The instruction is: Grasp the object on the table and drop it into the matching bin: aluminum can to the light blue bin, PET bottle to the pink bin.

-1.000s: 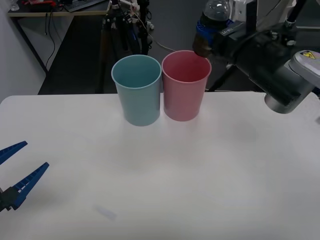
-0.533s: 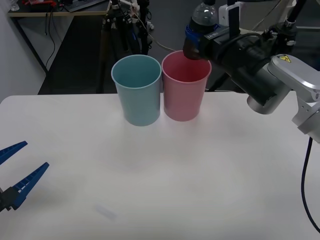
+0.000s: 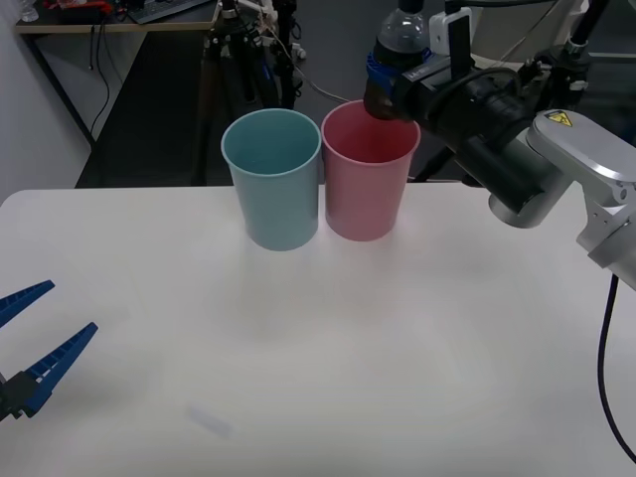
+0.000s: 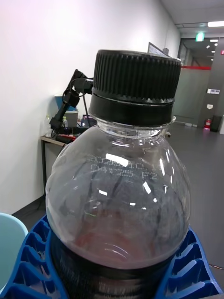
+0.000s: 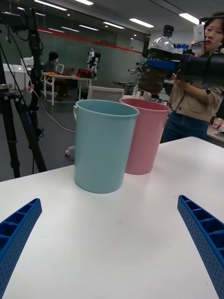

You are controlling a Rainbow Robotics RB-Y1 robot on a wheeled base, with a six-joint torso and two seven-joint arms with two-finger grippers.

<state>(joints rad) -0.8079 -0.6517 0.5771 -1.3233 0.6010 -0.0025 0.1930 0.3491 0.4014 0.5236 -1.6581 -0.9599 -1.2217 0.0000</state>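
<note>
Right tool (image 3: pixel 390 81) raised, clamped — left tool (image 3: pixel 28 343) low, fingers spread.

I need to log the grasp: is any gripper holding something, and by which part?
The right gripper holds the small clear plastic bottle around its dark lower body, cap up. The left gripper is open, holding nothing.

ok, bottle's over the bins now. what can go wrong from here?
1. The right tool holds the PET bottle above the opening of the pink bin; released now, it may clip the rim.
2. The light blue bin touches the pink one, so a knock could shift both.
</note>
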